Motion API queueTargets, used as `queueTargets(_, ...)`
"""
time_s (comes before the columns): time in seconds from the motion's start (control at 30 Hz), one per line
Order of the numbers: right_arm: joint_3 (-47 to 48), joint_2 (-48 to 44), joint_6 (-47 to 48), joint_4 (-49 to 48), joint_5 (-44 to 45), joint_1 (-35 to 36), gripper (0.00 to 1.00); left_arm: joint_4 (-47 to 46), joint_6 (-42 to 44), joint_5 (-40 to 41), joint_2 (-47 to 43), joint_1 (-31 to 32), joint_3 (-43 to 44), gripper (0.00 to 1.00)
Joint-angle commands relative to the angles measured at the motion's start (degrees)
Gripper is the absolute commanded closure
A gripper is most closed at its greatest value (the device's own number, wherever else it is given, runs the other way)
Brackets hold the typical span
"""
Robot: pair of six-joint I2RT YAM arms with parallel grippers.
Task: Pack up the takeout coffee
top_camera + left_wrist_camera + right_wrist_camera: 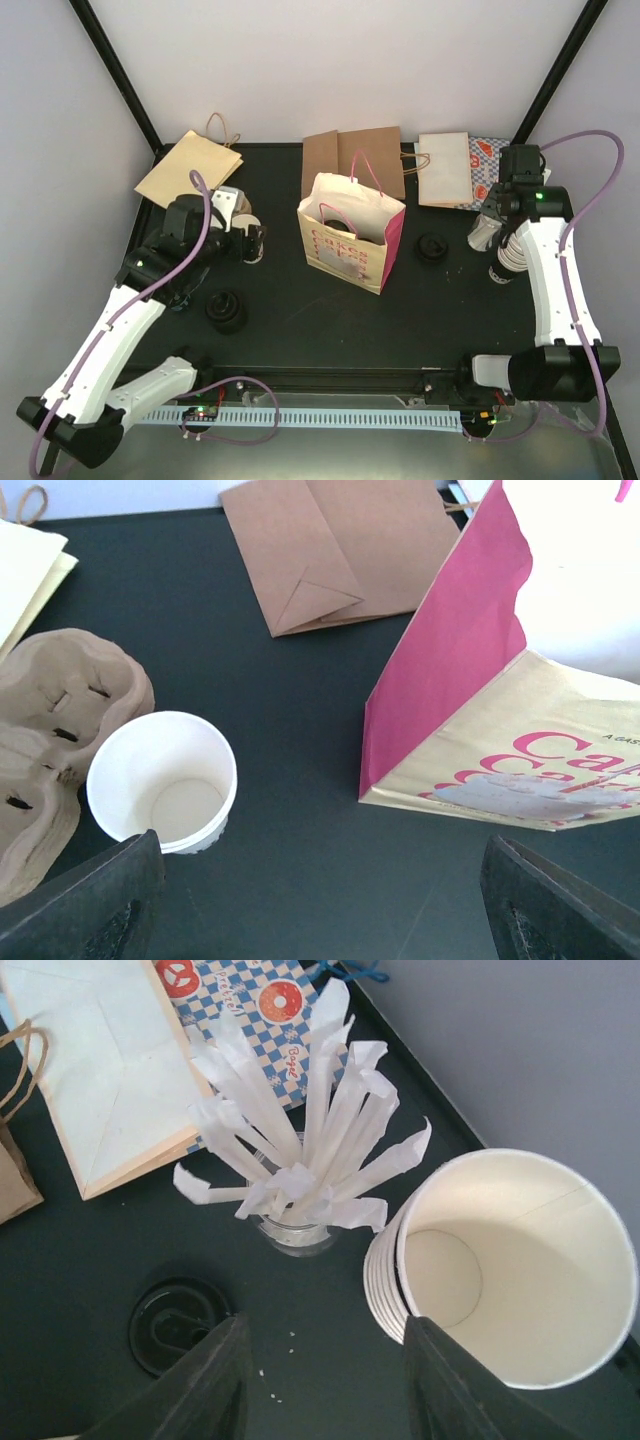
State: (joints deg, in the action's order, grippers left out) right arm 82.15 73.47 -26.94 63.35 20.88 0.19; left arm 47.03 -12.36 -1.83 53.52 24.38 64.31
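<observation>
Left hand (322, 848), released, hovering by paper cup (162, 780) near left bench edge; pink-sided bag (345, 255) standing open, awaiting it. Right hand (325, 1330) closing.

No print visible on takeout coffee (254, 242)

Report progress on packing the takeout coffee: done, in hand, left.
Done: a dark-lidded item is in the bag; the pink-sided bag stands open. In hand: nothing; the left tool hangs open next to the white cup, which sits upright, lidless and empty on the table; the right tool is closing over by the cup stack. Left: grasp the cup and set it in the bag.
</observation>
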Motion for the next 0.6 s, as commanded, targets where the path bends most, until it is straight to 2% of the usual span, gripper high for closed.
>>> queueTargets(0.0,-0.03,1.91,-0.88,-2.57,-2.99,-2.22,0.59,-6.47,2.24,2.31,-3.63,-0.37,-2.16,0.11)
queueTargets(0.17,0.4,2.98,-2.5,-3.64,-2.87,-3.68,0.68,-8.62,2.47,2.25,-5.0,-0.3,-5.47,0.11)
queueTargets(0.57,-0.27,7.03,-4.53,-5.65,-1.25,-4.12,0.69,-9.27,3.65,2.25,-6.31,-0.3,-9.09,0.11)
